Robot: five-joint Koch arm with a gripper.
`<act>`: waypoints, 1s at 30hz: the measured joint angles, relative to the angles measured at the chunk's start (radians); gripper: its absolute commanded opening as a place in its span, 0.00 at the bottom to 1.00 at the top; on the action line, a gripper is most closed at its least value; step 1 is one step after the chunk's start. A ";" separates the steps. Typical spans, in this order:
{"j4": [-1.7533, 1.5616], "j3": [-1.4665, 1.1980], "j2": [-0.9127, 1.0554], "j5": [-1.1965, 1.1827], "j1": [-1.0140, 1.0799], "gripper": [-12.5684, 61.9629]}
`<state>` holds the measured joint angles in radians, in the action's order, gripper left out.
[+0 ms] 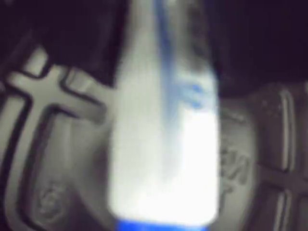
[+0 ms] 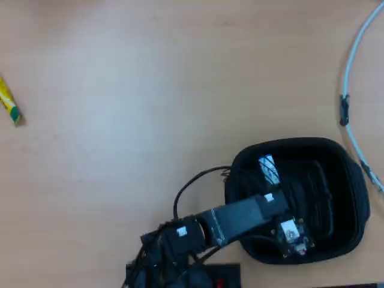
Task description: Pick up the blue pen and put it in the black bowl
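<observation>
The blue pen [image 1: 163,159] fills the middle of the wrist view, blurred: a white barrel with blue print and its blue cap at the bottom edge. Behind it is the ridged base of the black bowl [image 1: 53,159]. In the overhead view the black bowl [image 2: 354,198] sits at the lower right and my arm reaches over its left half. The blue pen [image 2: 269,169] pokes out beyond my gripper [image 2: 271,191], inside the bowl's outline. My jaws are hidden under the arm, so I cannot tell whether they hold the pen or whether it rests on the bowl's base.
A yellow-and-green stick [image 2: 9,108] lies at the far left edge of the wooden table. A white cable [image 2: 351,72] curves down the right side past the bowl. The arm's base and wires [image 2: 174,258] are at the bottom centre.
</observation>
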<state>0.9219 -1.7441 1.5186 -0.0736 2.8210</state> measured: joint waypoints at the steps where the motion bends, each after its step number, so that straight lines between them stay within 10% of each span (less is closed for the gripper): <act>1: -0.009 -0.003 0.000 0.000 0.000 0.51; 8: -0.118 -0.097 0.000 0.002 0.000 0.79; 30: -0.020 0.123 0.077 0.130 -0.342 0.80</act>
<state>0.9020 -1.6214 1.5953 0.0568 2.4789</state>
